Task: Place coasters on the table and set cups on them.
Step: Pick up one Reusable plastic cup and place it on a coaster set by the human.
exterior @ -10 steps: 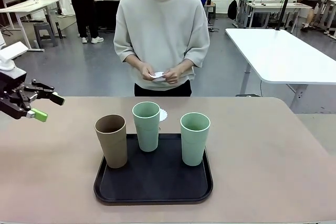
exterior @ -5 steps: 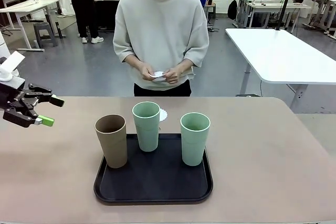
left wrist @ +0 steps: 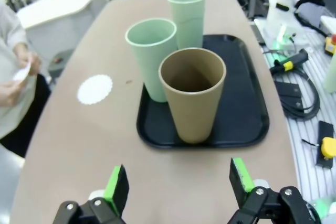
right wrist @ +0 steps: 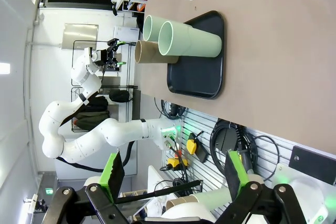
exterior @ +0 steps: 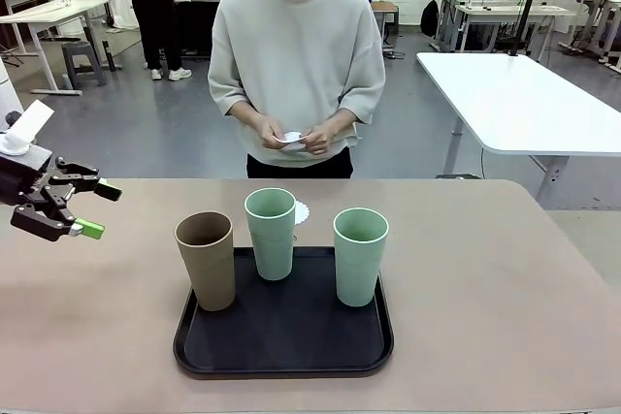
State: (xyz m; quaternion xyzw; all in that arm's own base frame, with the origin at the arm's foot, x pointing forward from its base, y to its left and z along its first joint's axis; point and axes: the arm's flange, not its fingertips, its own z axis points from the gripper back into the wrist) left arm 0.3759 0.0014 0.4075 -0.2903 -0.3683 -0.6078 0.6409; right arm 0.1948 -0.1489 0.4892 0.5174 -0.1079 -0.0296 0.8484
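- Presently, front view: one coaster (exterior: pixel 300 211) lies flat on the surface (exterior: pixel 485 278), just behind the tray (exterior: pixel 283 348). The person holds white paper pieces (exterior: pixel 291 138) at the waist, likely the remaining coasters. The brown cup (exterior: pixel 206 261), middle mint cup (exterior: pixel 271 233) and right mint cup (exterior: pixel 360 256) all stand upright on the tray, none on a coaster. Judgement: barely begun; two coasters to lay, three cups to set. The left hand (exterior: pixel 99 210) hangs released and empty, well apart from the cups.
- Left wrist view: the coaster (left wrist: pixel 95 88) is a white round doily with a scalloped edge, flat and unoccupied, near the tray's side. The cups are matte, tapered, handleless and empty.
- Right wrist view: the right hand (right wrist: pixel 174 170) is released, grasping nothing, well apart from the tray.
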